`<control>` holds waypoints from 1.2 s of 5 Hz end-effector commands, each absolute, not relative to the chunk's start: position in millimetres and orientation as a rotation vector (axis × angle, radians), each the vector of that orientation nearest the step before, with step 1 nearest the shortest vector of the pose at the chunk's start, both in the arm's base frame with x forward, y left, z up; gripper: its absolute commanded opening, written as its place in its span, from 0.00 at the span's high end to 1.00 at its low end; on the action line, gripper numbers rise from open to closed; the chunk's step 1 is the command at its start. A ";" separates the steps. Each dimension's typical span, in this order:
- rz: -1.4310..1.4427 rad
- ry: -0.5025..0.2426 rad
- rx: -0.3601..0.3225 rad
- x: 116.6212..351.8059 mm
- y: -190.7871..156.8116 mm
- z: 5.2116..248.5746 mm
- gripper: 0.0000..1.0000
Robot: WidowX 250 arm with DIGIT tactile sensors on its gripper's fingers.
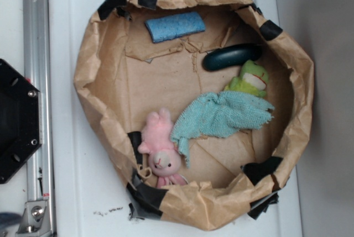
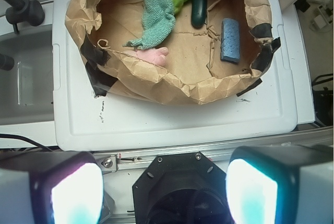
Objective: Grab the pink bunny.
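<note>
The pink bunny (image 1: 160, 148) lies in a crumpled brown paper basin (image 1: 88, 71), against its near-left wall, feet pointing up the frame and face down the frame. A teal cloth (image 1: 221, 116) touches its right side. In the wrist view only part of the bunny (image 2: 154, 55) shows above the paper rim. My gripper (image 2: 164, 192) is open and empty, its two fingers spread wide at the bottom of the wrist view. It is high up and well back from the basin, over the black robot base (image 2: 177, 182). The gripper does not show in the exterior view.
Inside the basin are a green frog plush (image 1: 251, 79), a dark green oblong object (image 1: 229, 56) and a blue sponge (image 1: 175, 26). The basin sits on a white plastic lid (image 1: 72, 193). A metal rail (image 1: 36, 82) and the black base (image 1: 16, 121) lie left.
</note>
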State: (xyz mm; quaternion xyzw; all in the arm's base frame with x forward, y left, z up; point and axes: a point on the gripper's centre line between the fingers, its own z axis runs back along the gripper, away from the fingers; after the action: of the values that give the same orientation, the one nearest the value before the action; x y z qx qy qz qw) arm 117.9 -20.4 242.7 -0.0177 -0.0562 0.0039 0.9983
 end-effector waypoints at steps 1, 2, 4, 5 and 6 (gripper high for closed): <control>0.008 -0.112 -0.035 117.9 -20.4 242.7 0.00; 0.052 -0.047 -0.120 167.9 -5.5 212.8 0.00; 0.316 -0.069 -0.309 257.6 -0.5 160.3 0.00; 0.580 0.000 -0.285 272.2 -9.5 115.9 0.00; 0.580 0.000 -0.285 272.2 -9.5 115.9 0.00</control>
State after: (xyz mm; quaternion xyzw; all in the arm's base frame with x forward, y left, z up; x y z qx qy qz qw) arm 272.1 -17.9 106.8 -0.1350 0.0207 0.2883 0.9477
